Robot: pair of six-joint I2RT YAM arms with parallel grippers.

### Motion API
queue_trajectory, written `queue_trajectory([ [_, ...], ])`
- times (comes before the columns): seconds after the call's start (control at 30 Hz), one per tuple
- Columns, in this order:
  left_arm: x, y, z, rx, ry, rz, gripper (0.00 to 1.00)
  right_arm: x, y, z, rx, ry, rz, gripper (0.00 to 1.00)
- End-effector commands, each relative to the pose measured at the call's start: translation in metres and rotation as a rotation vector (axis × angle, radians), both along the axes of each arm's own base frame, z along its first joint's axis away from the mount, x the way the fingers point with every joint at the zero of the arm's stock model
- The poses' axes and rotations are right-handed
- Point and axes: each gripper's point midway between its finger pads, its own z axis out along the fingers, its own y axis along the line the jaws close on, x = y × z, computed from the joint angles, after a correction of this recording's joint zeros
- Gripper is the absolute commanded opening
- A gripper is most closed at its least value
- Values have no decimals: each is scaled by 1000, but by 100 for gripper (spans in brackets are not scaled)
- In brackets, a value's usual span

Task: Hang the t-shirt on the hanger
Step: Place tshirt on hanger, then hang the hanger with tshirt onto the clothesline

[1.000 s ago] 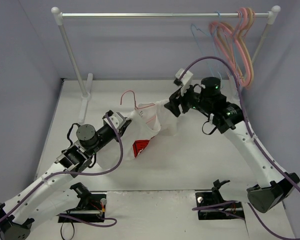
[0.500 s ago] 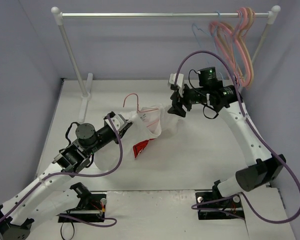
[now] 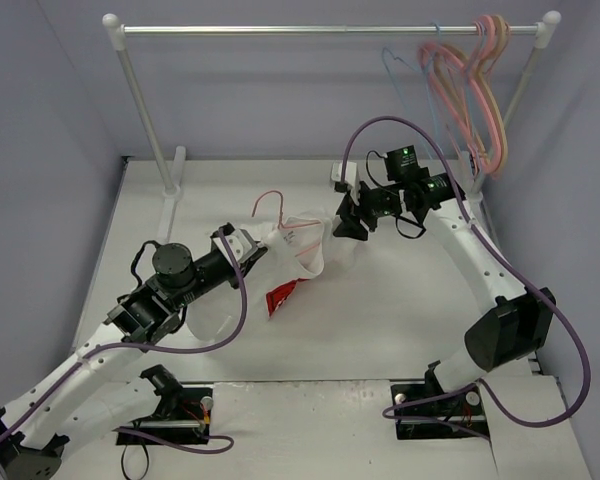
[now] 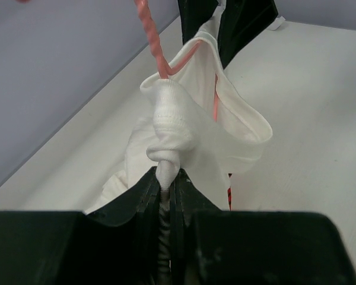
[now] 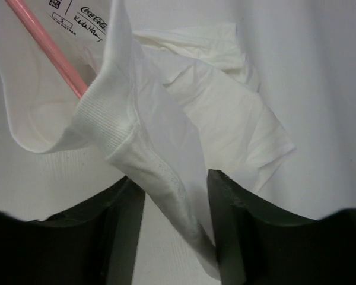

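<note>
Top view: t-shirt (image 3: pixel 302 262) hanging bunched between left claw (image 3: pixel 252 252) and right claw (image 3: pixel 345 226), over worktop (image 3: pixel 410 310) middle; hanger (image 3: pixel 270 200) hook poking up from collar.
Left wrist: left claw pinching twisted fabric tight.
Right wrist: right claw standing half apart, collar passing between jaws; cannot tell if clamping.

2 white arms (image 3: pixel 485 265) bear black joints (image 3: pixel 170 265), looping purple cables (image 3: pixel 242 300), a black left claw (image 4: pixel 166 176) and right claw (image 5: pixel 175 185).
</note>
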Motion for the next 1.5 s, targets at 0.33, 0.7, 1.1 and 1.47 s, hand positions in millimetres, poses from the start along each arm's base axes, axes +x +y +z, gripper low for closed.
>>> queue_trajectory([
  [0.33,-1,-13,52,-59,-107,-64,0,-25,12,46,132,-126,87,9],
  [0.7,14,25,54,6,-151,135,17,-26,-5,75,131,-249,1,0],
  [1.1,34,73,43,83,-168,389,36,-24,-16,100,164,-314,-76,0],
  [1.47,65,133,50,2,-62,730,38,-23,-20,143,293,-416,-156,0],
])
